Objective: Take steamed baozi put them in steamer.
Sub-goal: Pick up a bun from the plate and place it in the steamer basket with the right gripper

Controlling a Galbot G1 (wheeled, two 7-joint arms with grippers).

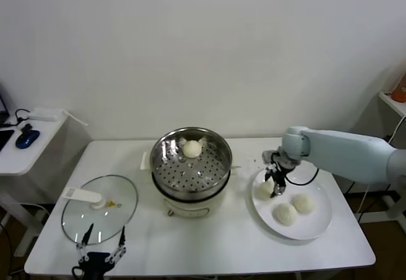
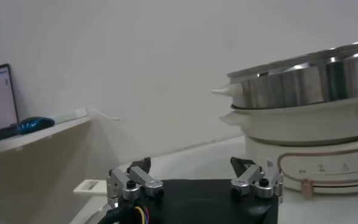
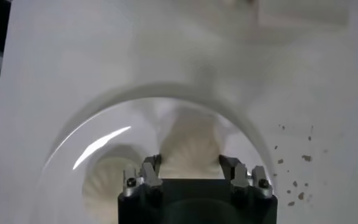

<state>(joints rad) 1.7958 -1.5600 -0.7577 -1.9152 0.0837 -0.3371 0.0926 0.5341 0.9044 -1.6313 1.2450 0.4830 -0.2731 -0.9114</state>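
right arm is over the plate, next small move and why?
Probably lift the baozi the right gripper holds towards the steamer. Its fingers are closed on that bun on the white plate, while the steamer holds only one bun and two more wait on the plate. The left gripper idles by the glass lid.

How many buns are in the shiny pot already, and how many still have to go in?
One baozi already sits inside the steamer. Three are on the white plate. The right pincer is down over the plate with its fingers closed on the bun nearest the steamer. The other two wait. The left pincer rests open beside the glass lid.
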